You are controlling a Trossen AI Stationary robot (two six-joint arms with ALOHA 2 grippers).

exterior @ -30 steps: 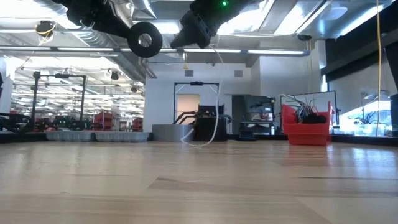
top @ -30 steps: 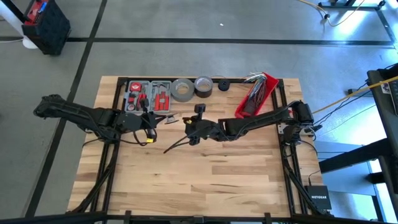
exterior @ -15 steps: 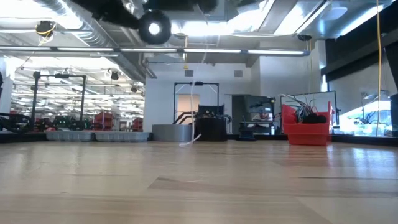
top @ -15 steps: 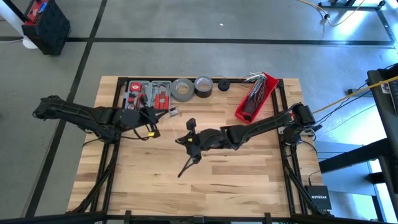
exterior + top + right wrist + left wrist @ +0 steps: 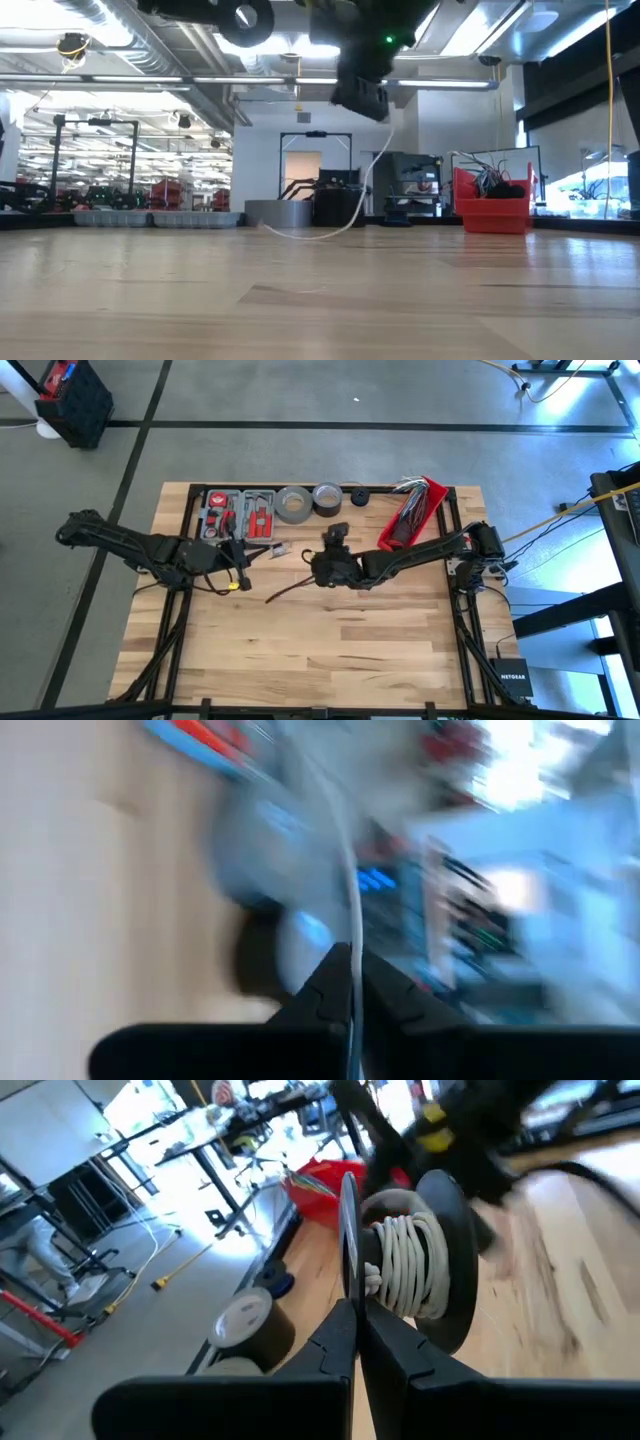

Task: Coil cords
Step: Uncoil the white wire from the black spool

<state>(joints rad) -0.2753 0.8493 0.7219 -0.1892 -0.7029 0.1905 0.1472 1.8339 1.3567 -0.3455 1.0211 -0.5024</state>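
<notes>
My left gripper (image 5: 236,551) is shut on a black spool (image 5: 420,1270) wound with several turns of white cord (image 5: 405,1270), held above the table's left middle. The spool also shows at the top of the low view (image 5: 247,16). My right gripper (image 5: 330,557) is shut on the free run of the white cord (image 5: 372,170), above the table's middle, right of the spool. The cord hangs from it in a curve, and its slack (image 5: 300,234) lies on the wood. A thin dark cord shows at my right gripper. My left gripper pinches the rim of the spool's thin black flange (image 5: 348,1250) between its two fingers, at the edge nearest the wrist. The spool is lifted clear of the table, with the wound cord beyond the flange. My right gripper pinches the white cord (image 5: 354,925) between its two fingertips. The cord runs on past the fingers and hangs slack below the gripper, its lower part resting on the table.
Along the far edge stand a red and grey tool case (image 5: 238,513), two tape rolls (image 5: 293,504) (image 5: 327,496), a small round black object (image 5: 359,497) and a red bin of cables (image 5: 412,512). The near half of the wooden table (image 5: 330,650) shows bare wood.
My right gripper has swung with the cord toward the table's near left, then back up toward the far right, ending closer to the red bin. The hanging cord has swung along with it, and its slack has shifted on the wood. My left gripper has held the spool about in place.
</notes>
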